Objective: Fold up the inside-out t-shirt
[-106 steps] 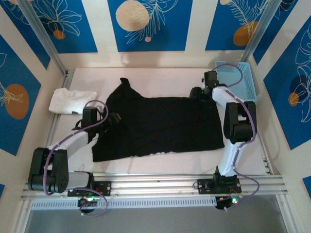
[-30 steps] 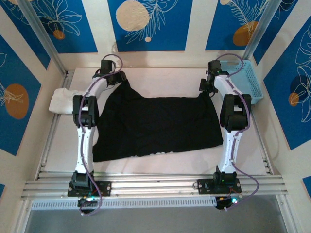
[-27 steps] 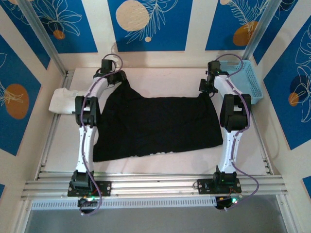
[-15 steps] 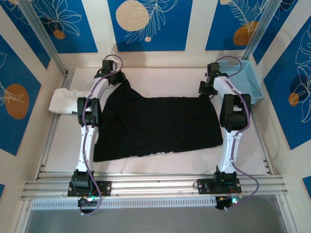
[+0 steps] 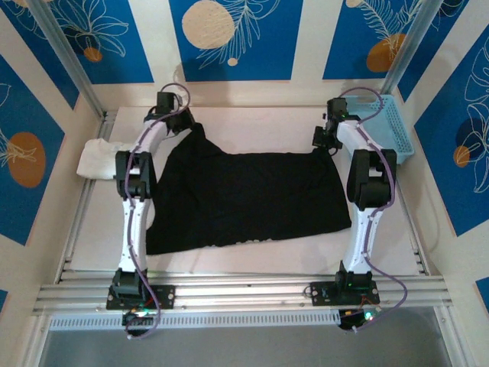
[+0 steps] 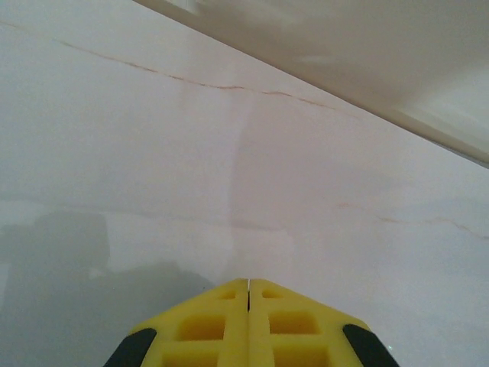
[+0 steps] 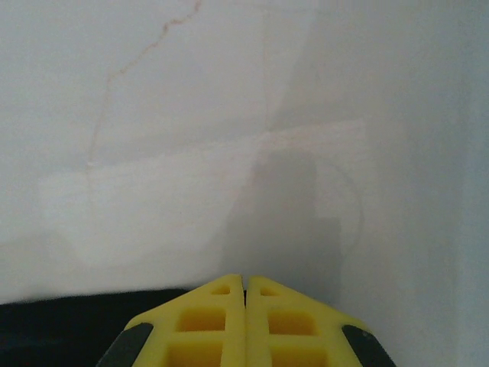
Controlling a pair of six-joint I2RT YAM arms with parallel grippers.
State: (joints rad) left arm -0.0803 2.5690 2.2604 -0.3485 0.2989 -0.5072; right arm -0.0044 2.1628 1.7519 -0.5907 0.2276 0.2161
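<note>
Two arms: both stretched from the near rail to the far side of the table (image 5: 260, 122), one at each far corner of the dark shirt.
White t-shirt (image 5: 95, 159): bunched at the table's left edge, at about 9 o'clock from the black shirt, partly behind the left arm.
Left gripper (image 5: 186, 122): at the shirt's 11 o'clock corner, where the cloth runs up to a narrow point. In the left wrist view (image 6: 248, 284) the yellow fingers (image 6: 206, 325) press flat together over bare pale tabletop. Whether cloth is pinched between them cannot be told from that angle.
Inside-out t-shirt (image 5: 244, 199): black, spread flat across the middle of the table between the two arms, its long hem at 6 o'clock towards the rail.
Right gripper (image 5: 321, 142): at the shirt's 1 o'clock corner. In the right wrist view (image 7: 244, 280) its fingers are closed, with black cloth (image 7: 61, 329) running under them from 8 o'clock; it is clamped on that corner.
Basket (image 5: 386, 126): light blue, at 2 o'clock from the shirt, in the far right corner just beside the right arm.
</note>
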